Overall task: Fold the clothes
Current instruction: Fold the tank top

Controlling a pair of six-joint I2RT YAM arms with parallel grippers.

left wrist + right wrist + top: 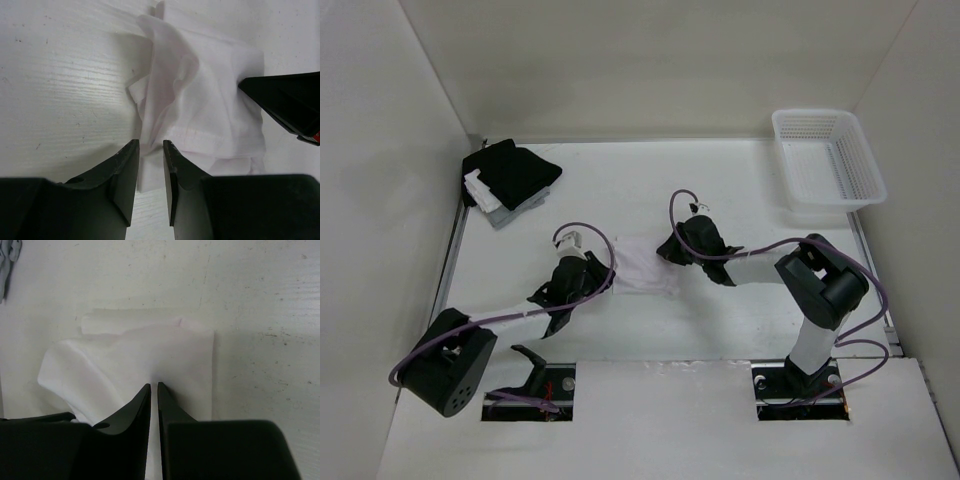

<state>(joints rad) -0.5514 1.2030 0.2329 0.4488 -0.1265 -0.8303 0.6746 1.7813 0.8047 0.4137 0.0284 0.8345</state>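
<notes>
The clothes [642, 268] are one plain white garment, lying crumpled and partly folded in the middle of the table between my two grippers. My left gripper [603, 268] sits at its left edge. In the left wrist view the left gripper [151, 146] is open, and a rumpled edge of the clothes [200, 90] lies in the gap between the tips. My right gripper [668, 250] is at the garment's right edge. In the right wrist view the right gripper [154, 386] is shut to a thin slit on the clothes [150, 350]. Its dark fingers [280, 97] also show in the left wrist view.
A black cloth bundle [510, 172] with grey and white pieces lies at the back left, its grey edge [6, 260] showing in the right wrist view. A white mesh basket [830, 204] stands at the back right. White walls enclose the table on three sides.
</notes>
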